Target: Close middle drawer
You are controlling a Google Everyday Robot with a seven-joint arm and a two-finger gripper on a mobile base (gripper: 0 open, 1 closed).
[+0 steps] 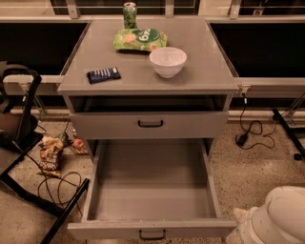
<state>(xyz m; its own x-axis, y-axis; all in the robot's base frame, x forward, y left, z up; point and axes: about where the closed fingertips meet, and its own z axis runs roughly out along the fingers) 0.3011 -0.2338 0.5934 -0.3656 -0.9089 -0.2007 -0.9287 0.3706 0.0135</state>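
Note:
The middle drawer point(151, 190) of the grey cabinet point(143, 78) is pulled far out toward me and is empty inside. Its flat front point(95, 229) lies at the bottom edge of the view, with the small black handle point(152, 234) in the middle. The top drawer front point(190, 125) above it has a black handle point(150, 124) and sits almost flush. My gripper is only partly in view. A white rounded part of my arm point(276, 219) and a cream fingertip show at the bottom right, just right of the open drawer's front corner.
On the cabinet top are a white bowl point(167, 61), a green chip bag point(139, 39), a green can point(129, 14) and a dark blue bar point(103, 74). Snack bags point(50, 155), cables and a black chair frame point(28, 143) lie on the floor at left. A cable point(248, 131) lies at right.

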